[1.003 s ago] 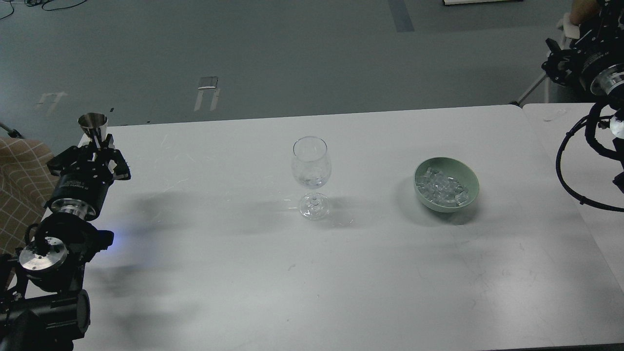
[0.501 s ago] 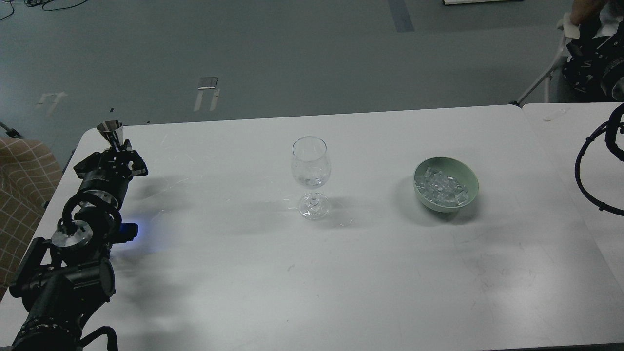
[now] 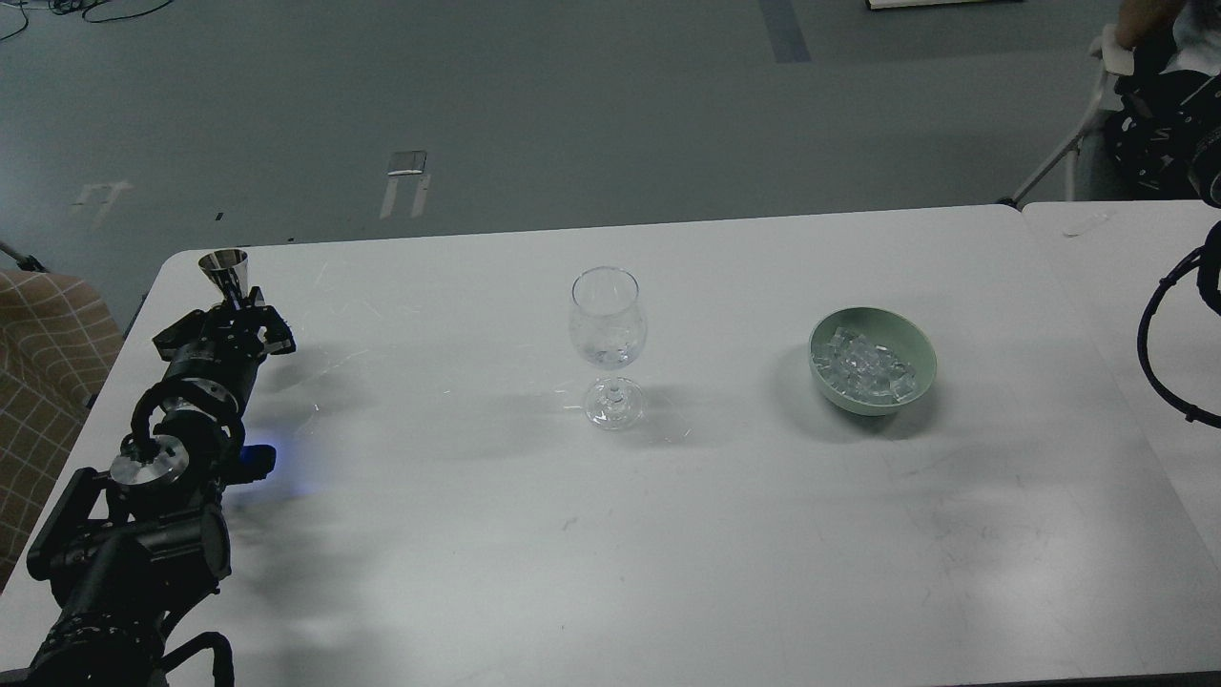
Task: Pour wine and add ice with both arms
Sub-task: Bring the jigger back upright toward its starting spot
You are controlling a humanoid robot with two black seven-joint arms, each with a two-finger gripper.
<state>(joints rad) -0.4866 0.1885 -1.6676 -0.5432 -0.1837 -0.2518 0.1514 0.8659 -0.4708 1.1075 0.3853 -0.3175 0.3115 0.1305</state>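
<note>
Wine, if any remains, rides in the steel jigger point(image 3: 224, 270) pinched upright in the closed left hand point(image 3: 232, 310) at the counter's point(image 3: 668, 534) nine o'clock edge; a jolt could spill it. The wine glass point(image 3: 609, 329) stands well apart near the counter's middle, the ice point(image 3: 866, 367) bowl point(image 3: 916, 348) beyond. The right hand is partly in view.

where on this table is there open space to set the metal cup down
Bare tabletop spans the near side, in front of the wine glass and green bowl. The gap between them is open too. The left end effector, holding the metal cup, crowds the far-left corner.
</note>
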